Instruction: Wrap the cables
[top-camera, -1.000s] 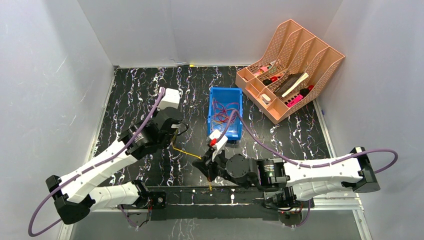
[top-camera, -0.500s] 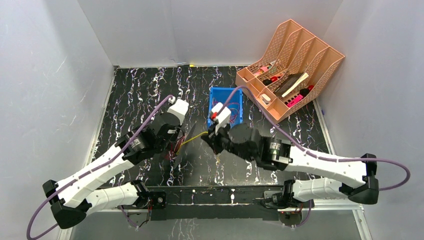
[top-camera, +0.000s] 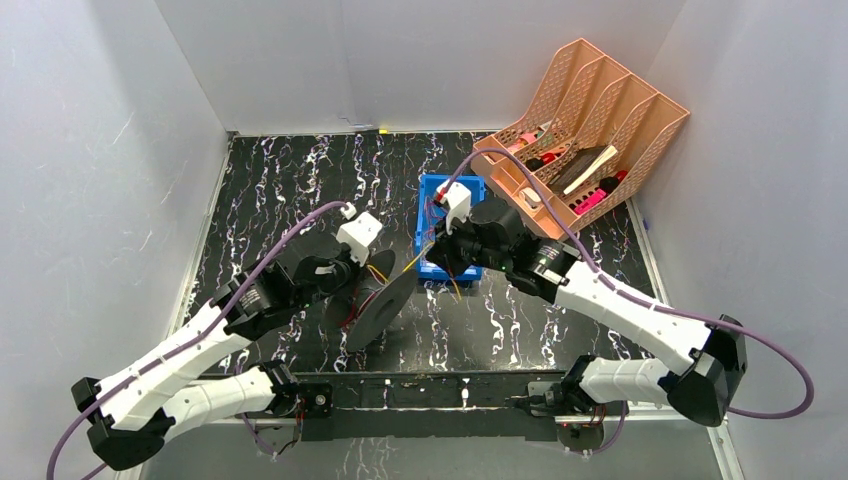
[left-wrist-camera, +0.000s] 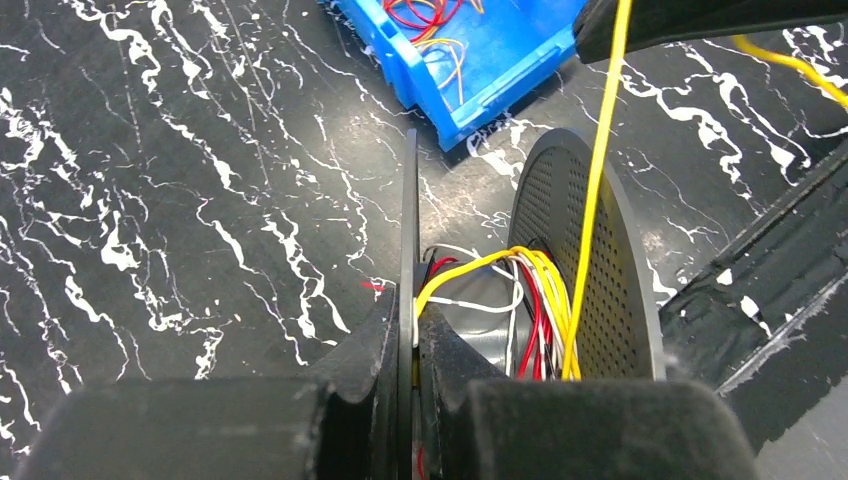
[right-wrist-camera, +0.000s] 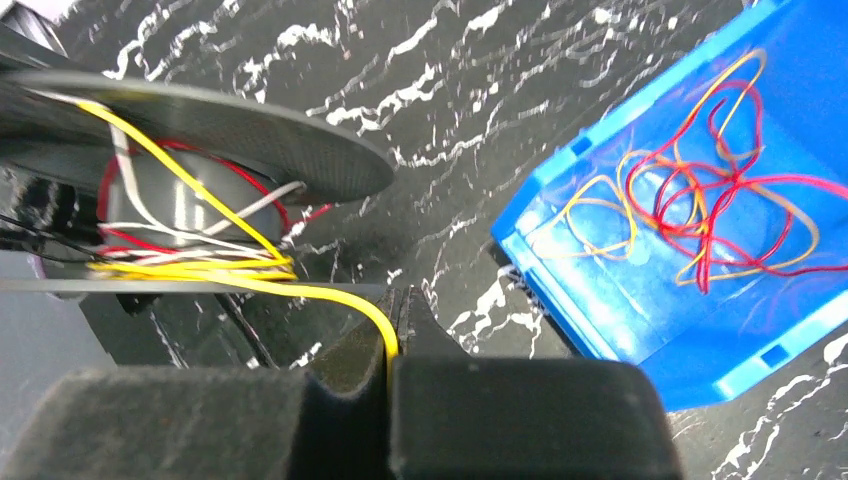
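Gripping yellow cable (right-wrist-camera: 250, 283), right pincer (right-wrist-camera: 392, 322) moved toward bin (right-wrist-camera: 620, 325); left pincer (left-wrist-camera: 412, 322) apparently clamps spool (left-wrist-camera: 628, 290).

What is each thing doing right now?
left fingers: shut on the spool rim.
right fingers: shut on the yellow cable.
yellow cable: stretched from spool to right fingers.
spool: tilted, partly wound with cables.
blue bin: open, holding loose cables.
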